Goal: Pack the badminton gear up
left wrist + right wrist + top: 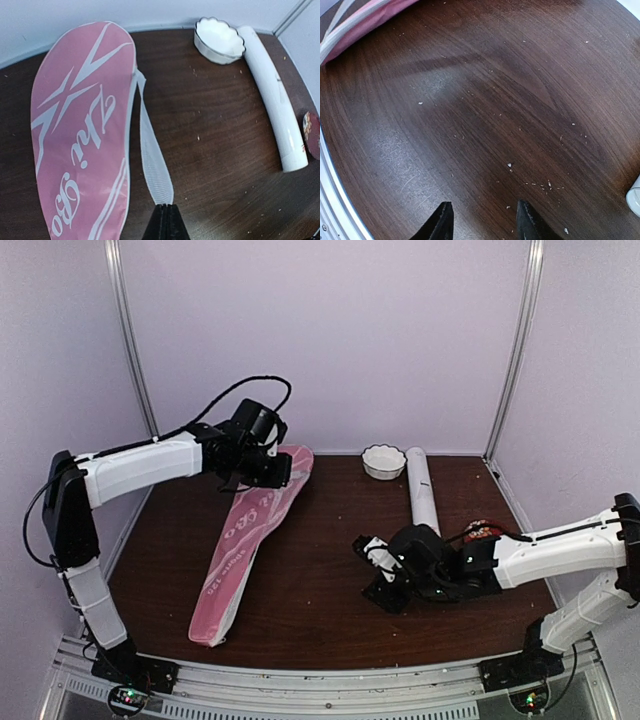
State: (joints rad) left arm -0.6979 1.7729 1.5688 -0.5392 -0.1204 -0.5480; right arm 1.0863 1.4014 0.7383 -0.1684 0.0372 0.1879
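The long pink racket-shaped cover (245, 540) lies slantwise on the left of the dark wooden table, its wide end toward the back wall. In the left wrist view the cover (75, 125) fills the left side, and a white strap (152, 155) runs from its edge to my left gripper (166, 207), which is shut on the strap's end. That left gripper (262, 468) hovers over the cover's wide end. The long white tube (422, 490) (272, 95) lies at the back right. My right gripper (380, 580) (482, 212) stands open over bare wood, holding nothing.
A small white scalloped bowl (384, 461) (219, 39) sits by the tube's far end. A red patterned dish (480, 532) (312, 134) peeks out beside the right arm. The cover's edge (360, 22) and the tube's end (635, 197) border the right wrist view.
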